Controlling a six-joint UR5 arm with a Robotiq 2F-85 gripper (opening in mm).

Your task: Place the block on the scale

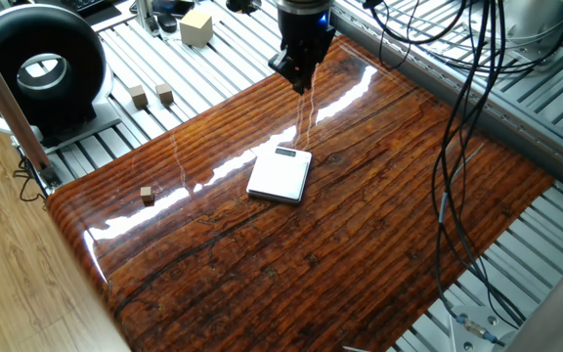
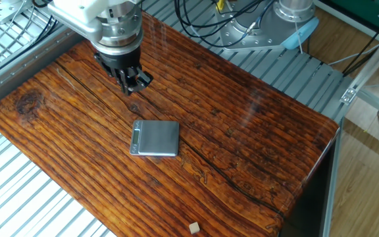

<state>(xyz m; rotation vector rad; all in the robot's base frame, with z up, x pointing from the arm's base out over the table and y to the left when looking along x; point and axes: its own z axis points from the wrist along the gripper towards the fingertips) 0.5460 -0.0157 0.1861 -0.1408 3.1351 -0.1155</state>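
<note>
Near the left edge of the wooden table [image 1: 379,244] lies the block [image 1: 147,195], alone and well apart from the scale [image 1: 280,175] resting flat at mid-table, above whose display end the gripper [image 1: 299,76] hangs, fingers drawn together and holding nothing.

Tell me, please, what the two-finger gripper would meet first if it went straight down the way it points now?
Most likely the flat white scale. The gripper points downward over the scale's display end, and the tiny light-brown wooden block lies far off near the table edge. Depth is uncertain, though.
</note>
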